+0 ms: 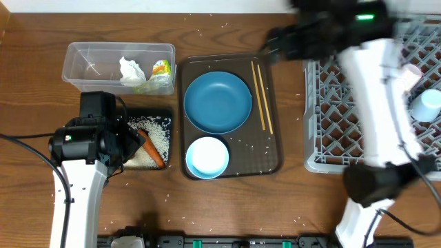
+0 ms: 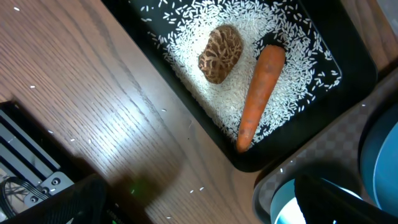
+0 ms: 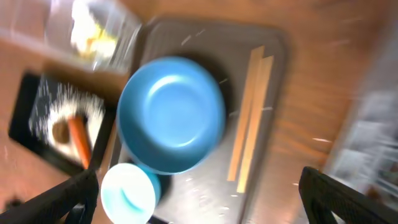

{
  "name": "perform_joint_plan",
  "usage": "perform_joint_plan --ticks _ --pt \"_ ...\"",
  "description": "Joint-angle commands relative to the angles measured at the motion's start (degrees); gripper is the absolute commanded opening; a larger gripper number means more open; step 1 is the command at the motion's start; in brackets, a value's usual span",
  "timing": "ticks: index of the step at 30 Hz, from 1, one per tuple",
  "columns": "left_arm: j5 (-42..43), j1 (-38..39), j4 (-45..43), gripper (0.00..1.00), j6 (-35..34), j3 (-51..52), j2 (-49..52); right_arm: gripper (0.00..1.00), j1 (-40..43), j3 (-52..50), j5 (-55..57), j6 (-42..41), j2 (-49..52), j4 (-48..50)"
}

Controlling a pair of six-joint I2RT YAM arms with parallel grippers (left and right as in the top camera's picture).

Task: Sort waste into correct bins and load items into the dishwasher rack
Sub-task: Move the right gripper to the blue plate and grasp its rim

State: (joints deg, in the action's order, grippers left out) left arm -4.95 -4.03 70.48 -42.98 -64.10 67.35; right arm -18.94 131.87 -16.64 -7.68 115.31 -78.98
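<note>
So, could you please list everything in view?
clear tub: 1, clear, back left
tissue: 1, white, in tub
wrapper: 1, green-yellow, in tub
black tray: 1, black, front left
rice: loose, white, black tray
carrot: 1, orange, on rice
food lump: 1, brown, on rice
serving tray: 1, brown, centre
plate: 1, blue, serving tray
bowl: 1, pale blue, serving tray
chopsticks: 2, wooden, beside plate
rack: 1, grey, right
cups: 2, pink and light blue, in rack
left gripper: open, over rice
right gripper: open, above serving tray

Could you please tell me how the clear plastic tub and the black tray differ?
The clear tub is see-through and deeper; the black tray is opaque and shallow. The tub holds a crumpled tissue and a wrapper; the tray holds rice, a carrot and a brown lump. Both are rectangular.
</note>
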Motion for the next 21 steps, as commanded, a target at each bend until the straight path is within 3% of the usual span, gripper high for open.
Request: perform_joint_plan --ticks 1,6,10,13,18,21 --pt "-1.1 -0.2 0.2 0.98 1.0 0.0 0.1 0.99 -6.7 -0.7 4.5 -4.1 5.4 -0.3" --pt "-1.1 -0.2 0.2 0.98 1.0 0.0 0.1 0.99 -14.5 -0.7 5.9 -13.8 12.5 0.2" --pt "-1.1 -0.2 0.2 0.98 1.0 0.0 0.1 0.99 -20.4 -0.7 5.9 -13.6 14.6 2.2" --pt "-1.1 -0.2 0.2 0.98 1.0 0.0 0.1 0.99 -25.5 -0.7 6.5 -8.4 15.2 4.2" --pt "-1.1 -0.2 0.2 0.98 1.0 0.0 0.1 0.99 -31.4 -0.7 21.9 -11.3 16.8 4.7" --pt "-1.1 -0.2 0.2 0.98 1.0 0.0 0.1 0.91 -33.1 -0.7 27.6 -13.7 18.3 5.7"
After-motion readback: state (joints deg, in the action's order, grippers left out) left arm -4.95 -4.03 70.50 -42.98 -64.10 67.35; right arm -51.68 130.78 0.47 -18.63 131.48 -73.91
